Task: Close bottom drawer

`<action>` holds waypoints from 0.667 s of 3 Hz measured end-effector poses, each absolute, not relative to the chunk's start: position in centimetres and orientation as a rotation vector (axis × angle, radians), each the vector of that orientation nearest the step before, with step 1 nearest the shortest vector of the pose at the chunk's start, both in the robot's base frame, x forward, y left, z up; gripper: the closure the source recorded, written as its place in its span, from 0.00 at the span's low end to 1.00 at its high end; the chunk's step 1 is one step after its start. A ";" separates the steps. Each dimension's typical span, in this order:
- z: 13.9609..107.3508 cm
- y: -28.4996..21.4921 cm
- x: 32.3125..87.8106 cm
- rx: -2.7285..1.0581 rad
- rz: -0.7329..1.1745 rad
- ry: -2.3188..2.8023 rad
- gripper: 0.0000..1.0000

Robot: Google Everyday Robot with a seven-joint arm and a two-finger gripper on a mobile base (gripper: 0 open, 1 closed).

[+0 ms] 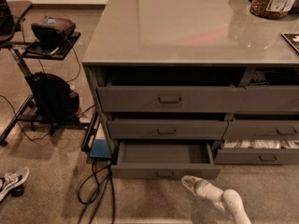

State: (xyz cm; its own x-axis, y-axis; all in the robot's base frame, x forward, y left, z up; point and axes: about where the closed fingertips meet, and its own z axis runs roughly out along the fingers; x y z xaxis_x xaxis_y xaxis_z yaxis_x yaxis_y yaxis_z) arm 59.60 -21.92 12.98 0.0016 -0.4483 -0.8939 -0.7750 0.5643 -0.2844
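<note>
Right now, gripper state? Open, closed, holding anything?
Gripper: closed. It sits low near the floor, just in front of the pulled-out bottom drawer, right of its handle.

1. The tool [188, 183] sits low in the camera view, a little right of centre, with its pale tip pointing up and to the left.
2. Behind it, a short whitish wrist [208, 192] slants down to the right.
3. The wrist meets a rounded joint [230, 199].
4. From there the pale arm [240, 213] runs down and leaves the view at the bottom edge, right of centre.
</note>
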 end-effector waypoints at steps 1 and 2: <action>13.9 -23.1 63.1 -0.987 0.275 1.622 1.00; 14.1 -23.4 63.6 -0.975 0.259 1.620 1.00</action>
